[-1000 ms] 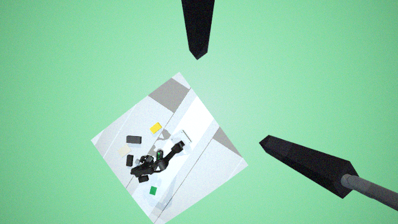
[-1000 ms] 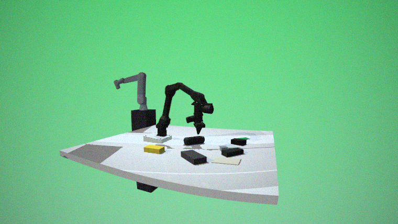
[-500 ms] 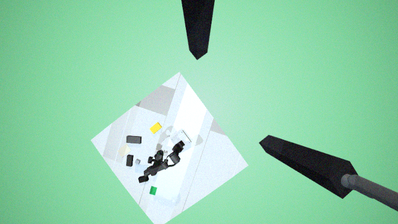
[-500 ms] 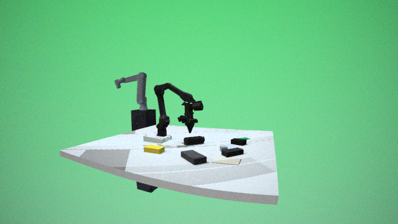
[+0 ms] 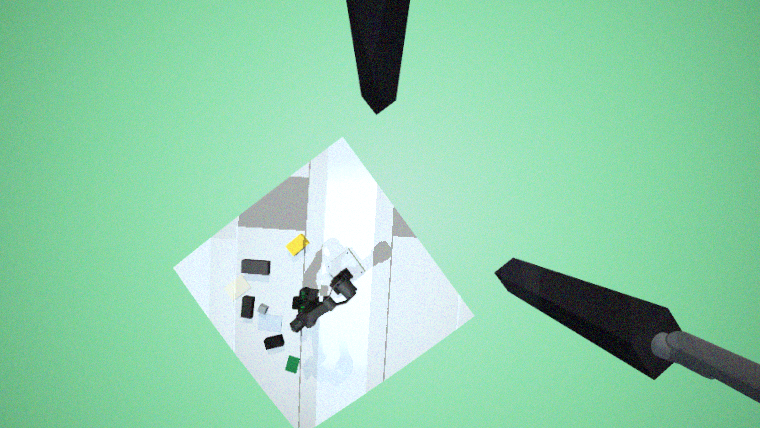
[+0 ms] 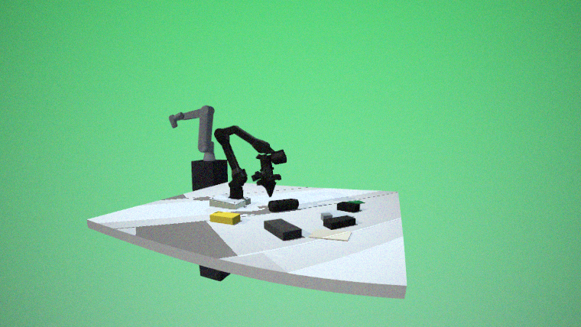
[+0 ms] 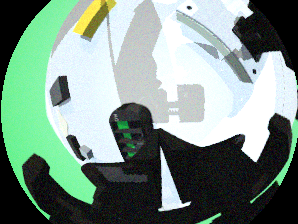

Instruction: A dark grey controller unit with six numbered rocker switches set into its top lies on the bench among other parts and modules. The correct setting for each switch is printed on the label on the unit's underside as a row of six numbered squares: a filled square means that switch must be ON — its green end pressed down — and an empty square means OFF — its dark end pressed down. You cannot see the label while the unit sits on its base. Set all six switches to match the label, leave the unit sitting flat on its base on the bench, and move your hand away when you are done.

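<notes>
The dark controller unit [image 6: 283, 204] [image 7: 131, 113] sits on its base on the bench, its switches facing up. In the wrist view green switch ends show on several rockers; the unit's lower part is hidden behind my fingers, so I cannot read all six settings. The label underneath is hidden. My gripper [image 6: 270, 195] [image 7: 157, 132] is shut and empty, pointing down. Its tips are above the unit in the exterior view and beside its visible end in the wrist view. In the top view the arm partly covers the unit.
A yellow block [image 5: 296, 245] [image 6: 225, 218] [image 7: 92, 21], dark grey block [image 5: 255, 266] [image 6: 283, 229] [image 7: 59, 91], cream plate [image 5: 237, 287] [image 6: 331, 235], two black blocks [image 5: 247, 306] [image 5: 273, 341], small grey cube [image 5: 263, 308] [image 6: 326, 215] and green piece [image 5: 291, 364] lie around. Another arm [image 6: 206, 130] stands behind the bench.
</notes>
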`<state>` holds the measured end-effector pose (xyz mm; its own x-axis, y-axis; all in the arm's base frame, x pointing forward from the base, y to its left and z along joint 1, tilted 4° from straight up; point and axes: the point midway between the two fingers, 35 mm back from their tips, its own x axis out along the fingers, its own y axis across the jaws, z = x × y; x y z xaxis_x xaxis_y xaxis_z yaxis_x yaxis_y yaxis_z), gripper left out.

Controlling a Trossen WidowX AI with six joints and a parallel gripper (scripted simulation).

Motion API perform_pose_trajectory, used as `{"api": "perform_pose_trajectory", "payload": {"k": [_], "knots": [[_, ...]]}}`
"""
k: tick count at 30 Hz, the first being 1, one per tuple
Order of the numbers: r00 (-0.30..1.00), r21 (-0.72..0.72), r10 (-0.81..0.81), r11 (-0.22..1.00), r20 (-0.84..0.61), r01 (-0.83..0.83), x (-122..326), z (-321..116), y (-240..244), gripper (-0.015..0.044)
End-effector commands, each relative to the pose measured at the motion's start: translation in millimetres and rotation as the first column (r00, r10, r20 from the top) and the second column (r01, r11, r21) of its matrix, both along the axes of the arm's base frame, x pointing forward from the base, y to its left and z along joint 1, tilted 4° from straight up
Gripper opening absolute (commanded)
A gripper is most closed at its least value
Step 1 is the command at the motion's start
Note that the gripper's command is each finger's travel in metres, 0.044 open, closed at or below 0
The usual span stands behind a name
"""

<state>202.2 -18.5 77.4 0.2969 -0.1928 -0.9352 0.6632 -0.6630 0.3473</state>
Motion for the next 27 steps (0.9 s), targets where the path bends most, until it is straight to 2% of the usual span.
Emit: {"api": "perform_pose_trajectory", "payload": {"k": [1,27], "knots": [[1.0,-0.009,0.007,1.0,0.004,-0.007,-1.4,-5.2,-0.3,0.0],[1.0,-0.009,0.007,1.0,0.003,-0.006,2.9,-47.5,-0.2,0.0]]}}
